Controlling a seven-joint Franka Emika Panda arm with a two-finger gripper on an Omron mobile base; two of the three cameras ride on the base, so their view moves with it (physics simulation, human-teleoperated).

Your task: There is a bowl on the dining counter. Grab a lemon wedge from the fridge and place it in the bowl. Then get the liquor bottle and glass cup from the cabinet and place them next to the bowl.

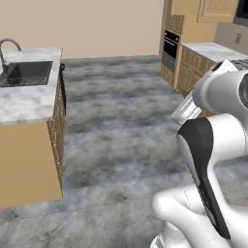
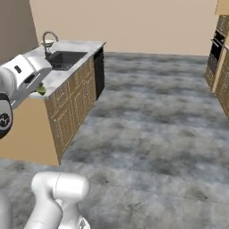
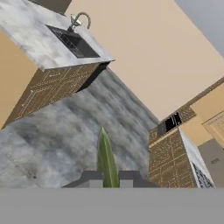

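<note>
- Left base view: the white arm fills the lower right; the grey marble island counter point(image 1: 29, 99) with its dark sink point(image 1: 30, 73) lies to the left across open floor; judged risk: the swinging arm may clip the island corner while the base drives.
- Right base view: a speck of green point(image 2: 41, 90) shows just beneath the white hand, near the counter's edge.
- Hand view: the claw point(image 3: 107, 178) is pressed together, pinching a thin yellow-green lemon wedge point(image 3: 106, 158) edge-on, pointed tip outward; the slim, slick wedge could slip out in transit.
</note>
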